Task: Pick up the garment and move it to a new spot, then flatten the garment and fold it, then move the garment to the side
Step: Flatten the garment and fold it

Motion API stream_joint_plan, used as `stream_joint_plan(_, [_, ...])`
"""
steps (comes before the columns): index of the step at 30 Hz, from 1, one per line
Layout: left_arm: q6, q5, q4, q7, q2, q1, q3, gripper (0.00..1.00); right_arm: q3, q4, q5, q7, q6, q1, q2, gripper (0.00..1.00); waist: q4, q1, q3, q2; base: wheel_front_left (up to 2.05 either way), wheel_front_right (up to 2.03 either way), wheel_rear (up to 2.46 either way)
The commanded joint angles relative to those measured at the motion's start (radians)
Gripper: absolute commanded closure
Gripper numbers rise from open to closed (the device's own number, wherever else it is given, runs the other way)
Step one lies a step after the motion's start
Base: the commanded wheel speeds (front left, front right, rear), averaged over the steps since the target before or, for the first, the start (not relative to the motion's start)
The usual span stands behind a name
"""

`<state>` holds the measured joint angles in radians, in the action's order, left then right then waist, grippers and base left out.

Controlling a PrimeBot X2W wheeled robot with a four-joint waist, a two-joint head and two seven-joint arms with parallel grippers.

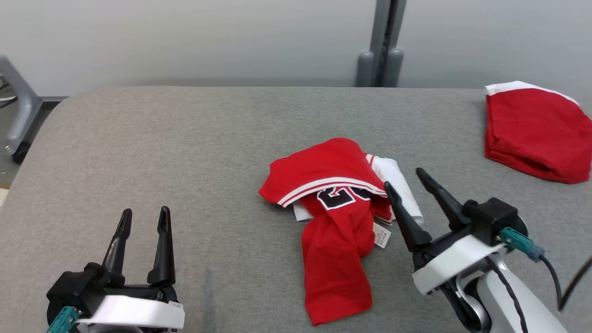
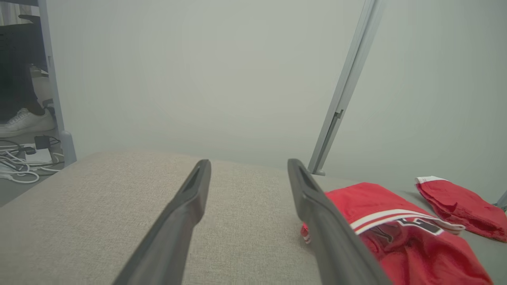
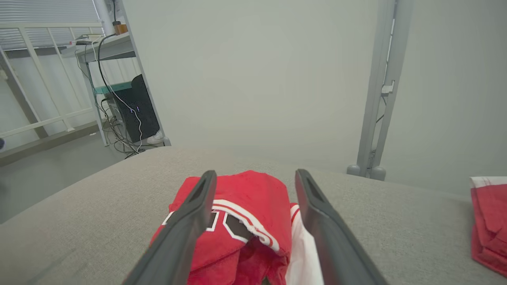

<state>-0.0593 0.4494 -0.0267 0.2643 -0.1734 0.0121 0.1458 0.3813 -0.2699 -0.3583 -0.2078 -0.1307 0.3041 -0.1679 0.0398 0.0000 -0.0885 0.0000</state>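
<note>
Garment (image 1: 336, 222) lies crumpled (red jersey); left claw (image 1: 144, 212) and right claw (image 1: 403, 178) spread, empty.

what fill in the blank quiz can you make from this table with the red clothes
1. The crumpled jersey on the grey table is mainly ____.
2. Of the left gripper and right gripper, the one nearer the jersey is the ____.
3. The folded garment at the table's far right has a ____ trim.
4. Both grippers' fingers stand ____, holding nothing.
Missing words: red; right; white; open.
</note>
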Motion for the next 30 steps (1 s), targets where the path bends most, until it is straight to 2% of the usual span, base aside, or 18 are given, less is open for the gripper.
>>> stream_joint_plan(1, [0.006,-0.009,-0.004,0.002,0.001,-0.010,-0.005,0.00,0.011,-0.014,-0.008,0.003,0.000,0.020,-0.011,0.00,0.020,0.0000,-0.003,0.0000,0.00,0.00,0.00])
stream_joint_plan(9, [0.029,-0.018,-0.024,0.002,0.024,-0.013,-0.014,0.00,-0.009,-0.150,0.018,0.085,0.000,0.055,-0.019,0.00,0.084,0.0000,-0.011,0.0000,0.00,0.00,0.00])
stream_joint_plan(21, [0.057,-0.038,-0.047,0.002,0.049,-0.025,-0.039,0.00,-0.059,-0.200,0.028,0.131,0.000,0.040,-0.025,0.00,0.116,0.0000,-0.024,0.0000,0.00,0.00,0.00])
stream_joint_plan(22, [0.059,-0.040,-0.048,0.002,0.050,-0.026,-0.042,0.00,-0.063,-0.202,0.031,0.129,0.000,0.043,-0.023,0.06,0.116,0.0000,-0.024,0.0000,0.00,0.00,0.00])
stream_joint_plan(24, [0.062,-0.043,-0.051,0.002,0.052,-0.027,-0.046,0.00,-0.068,-0.204,0.036,0.122,0.000,0.050,-0.018,0.56,0.116,0.0000,-0.025,0.0000,0.00,0.00,0.00])
stream_joint_plan(25, [0.064,-0.045,-0.052,0.002,0.053,-0.026,-0.047,0.00,-0.068,-0.203,0.036,0.117,0.000,0.053,-0.015,0.70,0.116,0.0000,-0.026,0.0000,0.00,0.00,0.00])
stream_joint_plan(26, [0.066,-0.047,-0.054,0.002,0.054,-0.026,-0.048,0.00,-0.068,-0.202,0.036,0.114,0.000,0.055,-0.013,1.00,0.116,0.0000,-0.026,0.0000,0.00,0.00,0.00])
stream_joint_plan(30, [0.072,-0.049,-0.061,0.002,0.058,-0.030,-0.052,0.00,-0.069,-0.204,0.039,0.100,0.000,0.059,-0.014,1.00,0.118,0.0000,-0.027,0.0000,0.00,0.00,0.00])
